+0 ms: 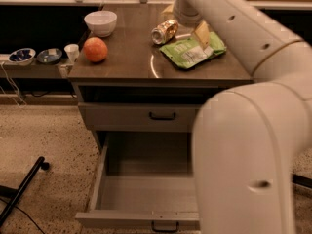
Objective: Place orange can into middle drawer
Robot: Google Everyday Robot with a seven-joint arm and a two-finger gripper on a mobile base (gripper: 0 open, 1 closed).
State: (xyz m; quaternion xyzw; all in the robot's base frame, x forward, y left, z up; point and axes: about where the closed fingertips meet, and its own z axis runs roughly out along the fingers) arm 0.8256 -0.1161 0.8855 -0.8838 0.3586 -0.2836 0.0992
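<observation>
We see our gripper [201,34] over the green bag [190,53], just right of the toppled orange can [164,31], its grip unclear to us, and the middle drawer [99,182] pulled out.

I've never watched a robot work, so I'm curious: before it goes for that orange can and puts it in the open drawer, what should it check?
1. Is the orange can located: ok, it lies on its side on the cabinet top.
2. Is the tool near the can: ok, just right of it, by the green snack bag.
3. Is the can held: not ok, it lies apart from the tool.
4. Is the middle drawer open: ok, pulled out.
5. Is the drawer's right side free: cannot tell, the arm hides it.
</observation>
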